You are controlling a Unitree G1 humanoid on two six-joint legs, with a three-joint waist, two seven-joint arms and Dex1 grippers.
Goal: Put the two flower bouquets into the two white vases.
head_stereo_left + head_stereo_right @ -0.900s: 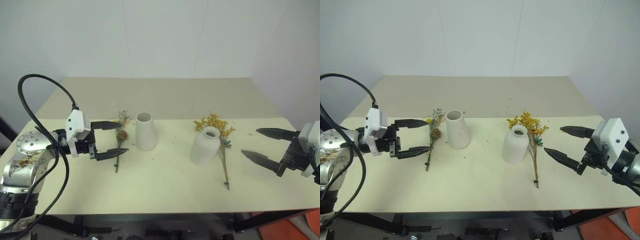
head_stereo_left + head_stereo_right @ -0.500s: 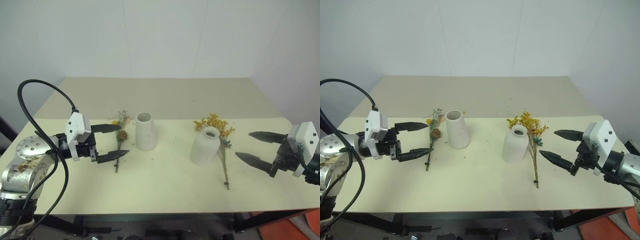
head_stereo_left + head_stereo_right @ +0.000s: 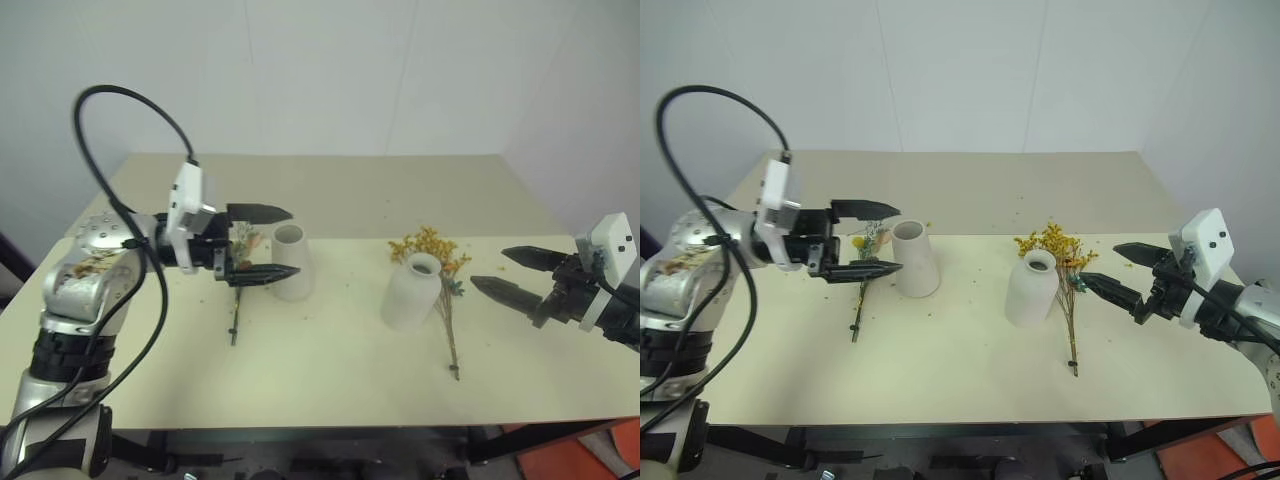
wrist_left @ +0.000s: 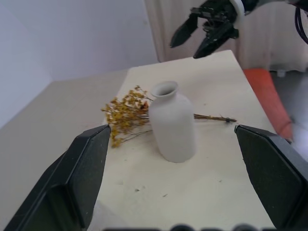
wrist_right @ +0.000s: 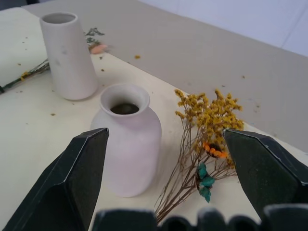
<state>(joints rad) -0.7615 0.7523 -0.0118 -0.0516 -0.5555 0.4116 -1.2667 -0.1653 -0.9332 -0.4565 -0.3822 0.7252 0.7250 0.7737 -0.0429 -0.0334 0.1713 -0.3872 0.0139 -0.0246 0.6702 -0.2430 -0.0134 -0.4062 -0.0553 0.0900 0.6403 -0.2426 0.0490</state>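
Since the earlier frames your left gripper [image 3: 266, 243] has lifted a little higher and swung in toward the middle, so it now hangs above the head of the slim bouquet [image 3: 237, 290], fingers spread wide and holding nothing. Your right gripper [image 3: 507, 273] has also slid in closer to the yellow bouquet [image 3: 438, 270], jaws wide apart too, nothing between them.

Both bunches are lying flat on the cream table [image 3: 330, 380], neither in a vase yet. You've got the slim bouquet just to the left of the tapered cone vase [image 3: 291, 262], its stem running toward the near edge and its pine cone and sprigs up by the vase's side. The yellow bouquet sits just to the right of the bottle-shaped vase [image 3: 409, 291], blossoms fanned out behind and beside the vase's neck, its stems trailing toward the near edge. From the right wrist view you can see a teal and orange bit [image 5: 206, 175] tucked in among those stems.

Both vases stand upright and well apart from each other. Little crumbs of dried flower [image 3: 352, 283] are scattered across the table.
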